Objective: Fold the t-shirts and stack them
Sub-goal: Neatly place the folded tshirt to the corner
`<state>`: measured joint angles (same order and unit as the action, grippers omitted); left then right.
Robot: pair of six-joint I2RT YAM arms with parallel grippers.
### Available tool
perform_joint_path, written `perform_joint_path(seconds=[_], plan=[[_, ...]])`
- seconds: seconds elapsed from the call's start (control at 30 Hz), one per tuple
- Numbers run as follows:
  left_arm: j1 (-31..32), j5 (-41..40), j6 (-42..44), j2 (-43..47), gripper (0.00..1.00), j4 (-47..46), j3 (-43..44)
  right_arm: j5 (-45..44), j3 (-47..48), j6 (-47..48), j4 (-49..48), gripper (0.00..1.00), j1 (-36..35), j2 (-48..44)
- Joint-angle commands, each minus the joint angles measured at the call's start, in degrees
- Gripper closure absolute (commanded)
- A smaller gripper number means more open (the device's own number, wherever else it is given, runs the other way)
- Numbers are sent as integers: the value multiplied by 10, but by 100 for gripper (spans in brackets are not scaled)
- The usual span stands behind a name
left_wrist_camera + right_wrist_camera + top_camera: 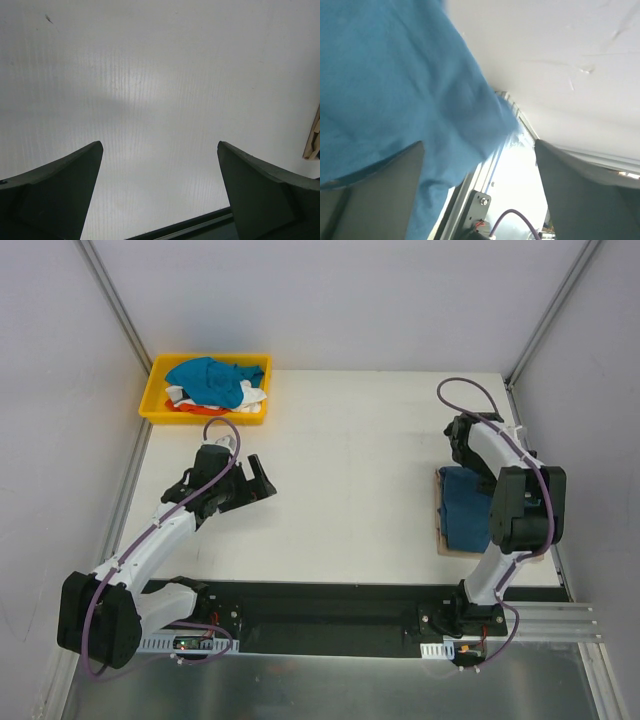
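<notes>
A folded dark teal-blue t-shirt (462, 508) lies on a tan-beige t-shirt (441, 536) at the table's right side. My right gripper (466, 452) hovers over the far end of this stack. In the right wrist view its jaws (480, 142) stand wide apart and the blue cloth (385, 75) hangs loose across the left finger (375, 195), not pinched. More t-shirts, bright blue (208, 380), white (252, 400) and orange-red (188, 408), are heaped in the yellow tray (158, 390). My left gripper (260, 485) hangs open over bare table just below the tray, nothing between its fingers (160, 145).
Grey walls and metal frame rails close in the table on the left, right and back. A black base strip (330, 615) runs along the near edge between the arm mounts. The stack's tan edge (314, 135) shows at the far right of the left wrist view.
</notes>
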<state>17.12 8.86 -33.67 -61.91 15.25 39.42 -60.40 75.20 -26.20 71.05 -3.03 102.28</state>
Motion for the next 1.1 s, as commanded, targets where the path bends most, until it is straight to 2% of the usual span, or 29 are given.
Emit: perform_joint_path(seconds=[0.0, 0.13, 0.2, 0.3, 0.37, 0.5, 0.6, 0.83, 0.9, 1.07], plan=[[-8, 12, 0, -1, 1, -13, 6, -38, 20, -71, 79, 3, 2, -41], [-8, 12, 0, 0, 1, -13, 6, 37, -9, 15, 1, 3, 2, -125], [-8, 13, 0, 2, 1, -13, 6, 89, -31, 82, -83, 3, 2, -165], [-8, 11, -1, 6, 1, -13, 5, 242, -88, 144, -210, 3, 2, -285], [-8, 10, -1, 8, 1, -13, 4, 301, -141, 184, -300, 3, 2, -334], [-8, 9, 0, 11, 1, -12, 4, 437, -195, 216, -386, 3, 2, -443], [-8, 5, 2, 12, 1, -13, 3, 528, -216, 238, -425, 3, 2, -484], [-8, -8, 14, 11, 1, -13, 5, 693, -284, 222, -507, 3, -5, -511], [-8, -29, 14, 20, 1, -13, 2, 713, -309, 215, -535, 3, -20, -512], [-8, -44, 16, 35, 1, -14, 0, 702, -354, 200, -593, 3, -73, -481]])
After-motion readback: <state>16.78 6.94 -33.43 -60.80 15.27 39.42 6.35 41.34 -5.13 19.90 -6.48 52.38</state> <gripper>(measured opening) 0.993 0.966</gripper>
